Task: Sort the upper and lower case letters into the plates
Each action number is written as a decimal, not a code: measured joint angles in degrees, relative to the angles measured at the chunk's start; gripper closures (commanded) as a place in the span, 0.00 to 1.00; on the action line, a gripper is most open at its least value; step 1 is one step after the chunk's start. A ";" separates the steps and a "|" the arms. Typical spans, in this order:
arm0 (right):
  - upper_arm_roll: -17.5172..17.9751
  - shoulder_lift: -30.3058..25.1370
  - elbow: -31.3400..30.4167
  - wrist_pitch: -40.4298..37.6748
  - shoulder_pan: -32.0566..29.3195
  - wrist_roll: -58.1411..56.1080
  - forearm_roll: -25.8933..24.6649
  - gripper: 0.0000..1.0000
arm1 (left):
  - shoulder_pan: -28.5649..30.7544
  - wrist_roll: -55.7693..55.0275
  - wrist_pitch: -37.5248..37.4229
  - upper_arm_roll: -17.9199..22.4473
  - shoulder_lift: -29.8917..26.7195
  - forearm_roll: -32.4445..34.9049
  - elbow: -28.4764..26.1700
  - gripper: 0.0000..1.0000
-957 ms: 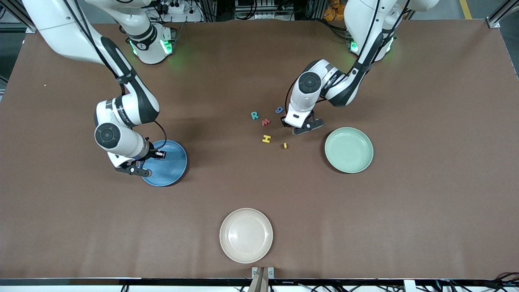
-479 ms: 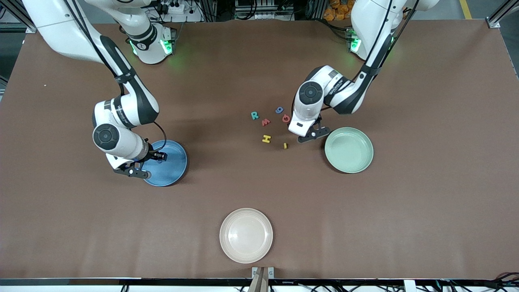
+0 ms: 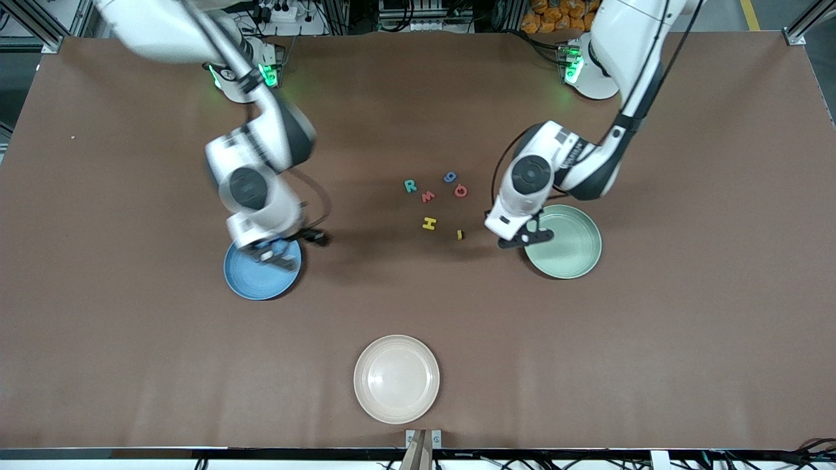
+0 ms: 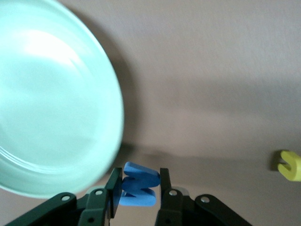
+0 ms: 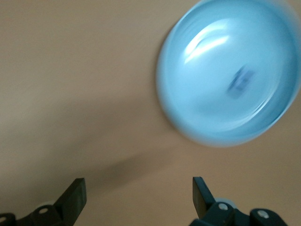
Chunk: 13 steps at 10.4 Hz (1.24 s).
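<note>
Blue letter (image 4: 138,185) pinched in left end effector (image 4: 137,188), beside mint plate (image 4: 51,108).

A robotics lab. Two white arms (image 3: 261,163) (image 3: 575,156) are bolted at one edge of a wide worktop (image 3: 418,313) under a plain brown cover, each base lit with green status lights (image 3: 264,73). Past that edge stand aluminium frame struts (image 3: 29,19), a power strip (image 3: 277,10) and loose cables (image 3: 418,16); a yellow floor line (image 3: 750,14) runs by one corner. On the cover lie only test props: toy letters (image 3: 431,199) and three plates (image 3: 396,378), as in a staged trial.
</note>
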 measured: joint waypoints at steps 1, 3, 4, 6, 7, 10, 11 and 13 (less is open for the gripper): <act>2.33 0.01 0.15 0.39 2.33 5.22 0.00 0.00 | 1.55 4.51 -0.51 0.04 -0.01 0.03 0.39 0.86; 5.52 0.99 0.05 5.47 7.04 15.64 -0.22 0.00 | 4.64 12.26 -0.68 0.09 0.03 0.03 0.35 0.74; 6.02 2.50 -0.01 9.68 10.32 21.40 -1.47 0.05 | 5.47 14.07 -0.71 0.11 0.04 0.03 0.33 0.01; 6.09 7.25 0.36 14.58 16.33 34.81 -9.04 0.19 | 5.54 14.85 -0.73 -0.10 0.04 0.03 0.32 0.00; 6.09 10.25 1.53 15.19 18.11 39.49 -12.16 0.28 | 5.45 14.78 -0.74 -0.29 0.04 0.03 0.31 0.00; 6.09 15.72 5.06 15.35 20.62 45.64 -13.95 0.32 | 5.28 9.58 -0.73 -0.96 0.04 -1.14 0.32 0.00; 6.09 16.77 6.31 15.28 21.19 46.85 -13.99 0.32 | 4.77 7.07 -0.58 -1.22 0.04 -3.89 0.33 0.00; 6.09 18.08 7.94 15.09 21.85 48.80 -13.99 0.32 | 2.31 1.47 0.31 -1.32 0.05 -9.46 0.33 0.00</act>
